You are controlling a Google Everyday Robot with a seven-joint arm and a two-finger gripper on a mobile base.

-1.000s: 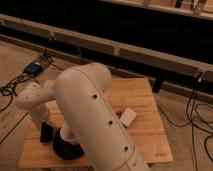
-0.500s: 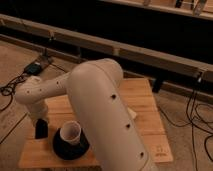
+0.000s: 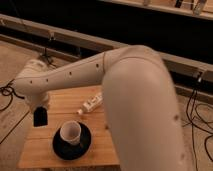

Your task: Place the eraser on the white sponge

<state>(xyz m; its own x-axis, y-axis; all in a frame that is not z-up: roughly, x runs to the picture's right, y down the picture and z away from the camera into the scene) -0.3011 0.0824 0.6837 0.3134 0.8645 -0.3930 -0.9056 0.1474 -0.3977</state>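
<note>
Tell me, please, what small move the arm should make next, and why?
Probably carry the gripper rightward across the table, past the cup. It hangs at the left edge; no sponge shows there, and the arm hides the right side.

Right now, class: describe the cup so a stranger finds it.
Find the wooden table beneath the white arm. Near its front edge sits a dark saucer, beside the dark gripper. The pale cup stands on the saucer, round, unlike the long white bottle behind.
</note>
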